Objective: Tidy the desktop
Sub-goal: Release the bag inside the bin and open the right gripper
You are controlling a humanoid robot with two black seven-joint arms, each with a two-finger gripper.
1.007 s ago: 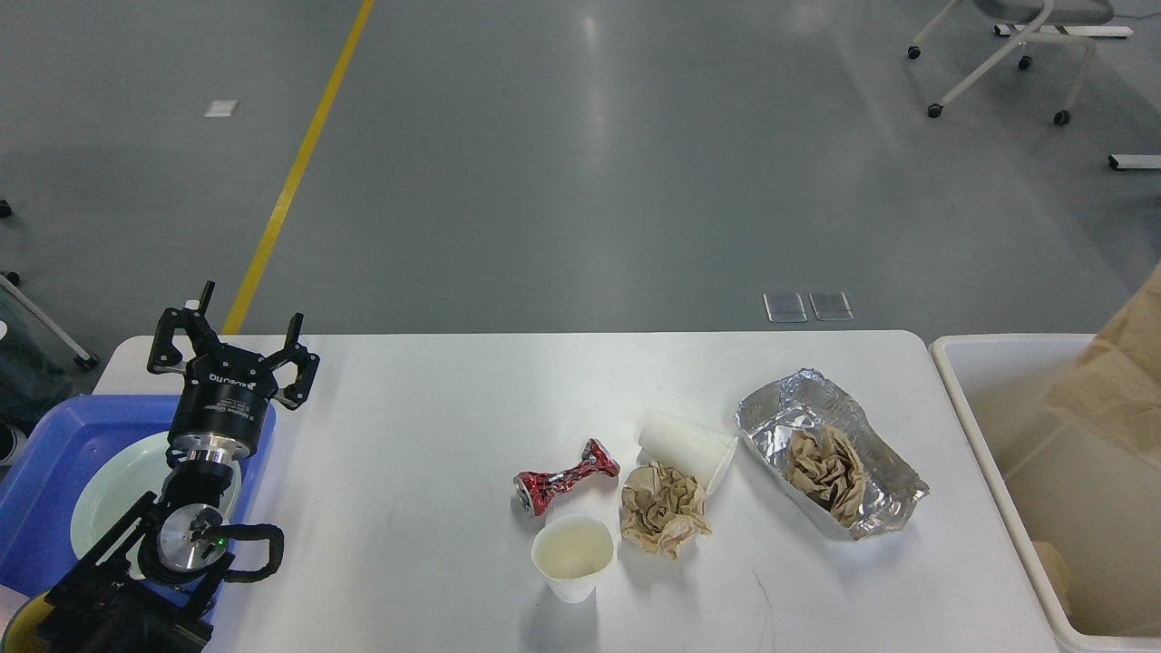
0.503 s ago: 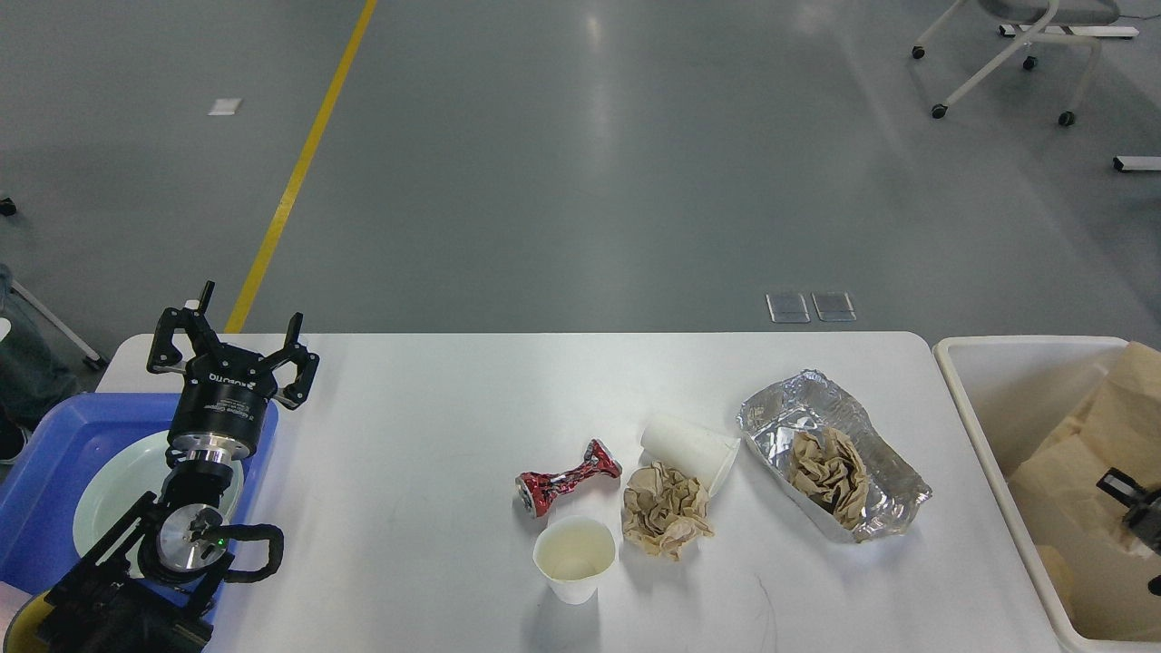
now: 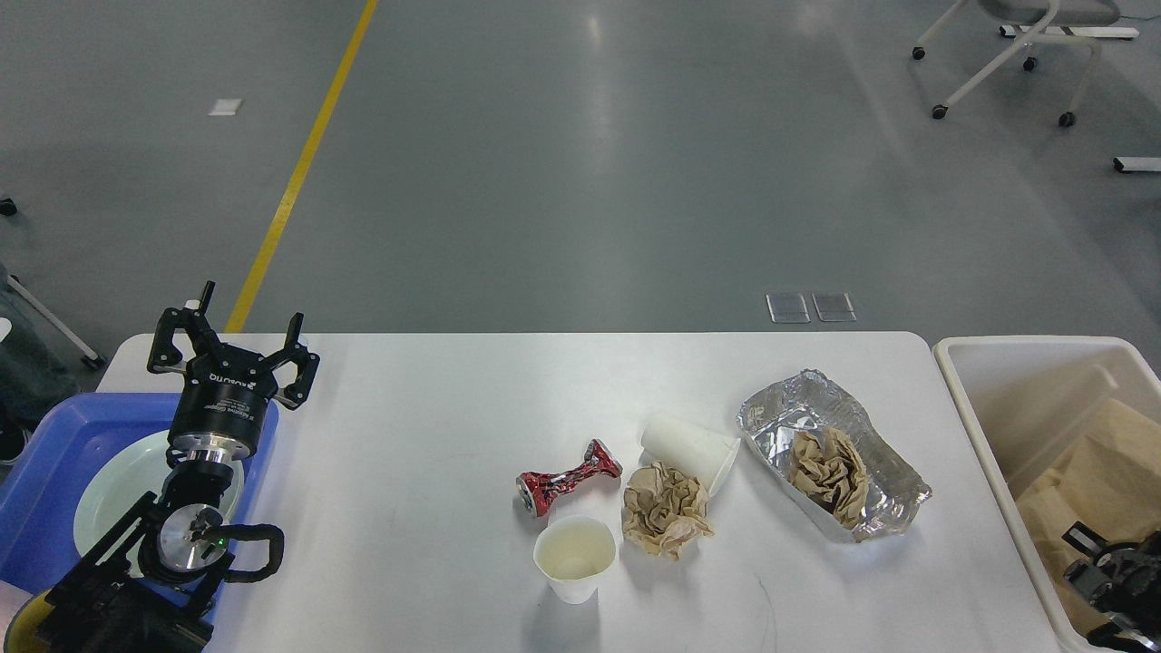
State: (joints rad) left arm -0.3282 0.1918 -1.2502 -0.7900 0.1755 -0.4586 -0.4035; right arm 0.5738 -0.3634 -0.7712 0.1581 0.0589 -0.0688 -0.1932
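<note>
Head view. The desktop (image 3: 426, 426) fills the lower middle, white, with litter grouped right of centre: crushed red can (image 3: 568, 478), upright paper cup (image 3: 574, 559) just in front of it, a second paper cup (image 3: 691, 448) lying on its side, crumpled brown paper (image 3: 664, 510) touching that cup, and a foil tray (image 3: 830, 452) holding another brown paper wad (image 3: 827, 466).

Left gripper (image 3: 231, 336) hangs above the table's left end, over the blue tray (image 3: 45, 453) with its pale plate (image 3: 104, 499); fingers spread wide, nothing between them.

Right gripper (image 3: 1102, 567) sits low in the cream bin (image 3: 975, 408) at the right edge, over brown paper (image 3: 1102, 462) lying there. Dark and partly cut off; cannot tell whether its fingers are apart.

Step, as judged: a drop into the bin, with 5 loose items and the foil tray not yet cleared. Next move likely calls for lifting the right arm clear of the bin wall and reaching for the nearest piece, the foil tray; thin foil may buckle under a pinch.

Writing: white lettering on the left gripper's body, seen inverted, too small to read surely. Can's print is illegible.
</note>
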